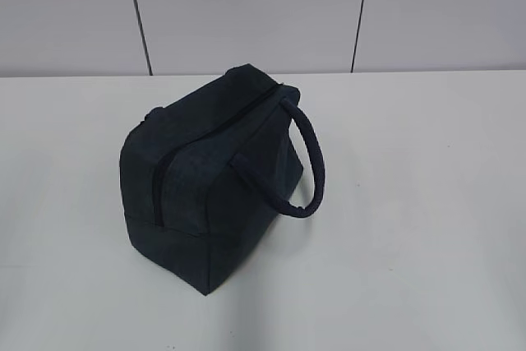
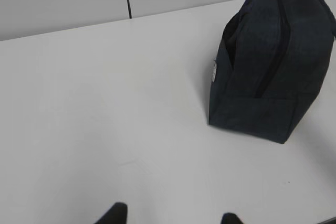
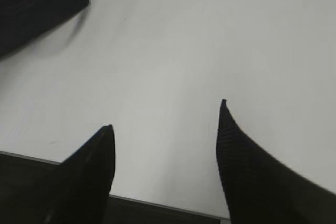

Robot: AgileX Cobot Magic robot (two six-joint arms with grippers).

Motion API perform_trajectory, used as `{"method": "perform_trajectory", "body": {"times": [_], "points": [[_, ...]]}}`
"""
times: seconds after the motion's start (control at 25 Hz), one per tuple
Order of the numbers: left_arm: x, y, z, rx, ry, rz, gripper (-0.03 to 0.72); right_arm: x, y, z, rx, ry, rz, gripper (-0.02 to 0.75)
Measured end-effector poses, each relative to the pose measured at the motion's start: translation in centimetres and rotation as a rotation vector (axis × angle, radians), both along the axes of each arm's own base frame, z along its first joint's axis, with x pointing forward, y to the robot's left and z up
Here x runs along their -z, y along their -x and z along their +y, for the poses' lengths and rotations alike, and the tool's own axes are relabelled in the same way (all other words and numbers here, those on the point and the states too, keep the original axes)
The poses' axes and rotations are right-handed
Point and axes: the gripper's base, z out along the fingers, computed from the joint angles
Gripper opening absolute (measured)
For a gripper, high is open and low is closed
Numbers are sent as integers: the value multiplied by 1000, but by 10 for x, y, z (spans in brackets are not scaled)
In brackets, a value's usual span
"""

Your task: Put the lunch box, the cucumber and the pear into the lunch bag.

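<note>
The dark navy lunch bag stands on the white table, its top zipper shut and its padded loop handle hanging on the right side. It also shows in the left wrist view at the upper right and in the right wrist view at the top left corner. My left gripper is open and empty, well short of the bag. My right gripper is open and empty over bare table. The lunch box, cucumber and pear are out of view.
A grey panelled wall runs behind the table. The table's front edge lies just under my right gripper. Neither arm shows in the exterior view.
</note>
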Motion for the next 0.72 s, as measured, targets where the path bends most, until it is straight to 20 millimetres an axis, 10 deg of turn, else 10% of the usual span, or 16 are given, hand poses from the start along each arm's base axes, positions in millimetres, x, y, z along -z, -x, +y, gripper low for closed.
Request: {"method": "perform_trajectory", "body": {"times": [0.72], "points": [[0, 0, 0, 1, 2, -2, 241, 0, 3, -1, 3, -7, -15, 479]]}}
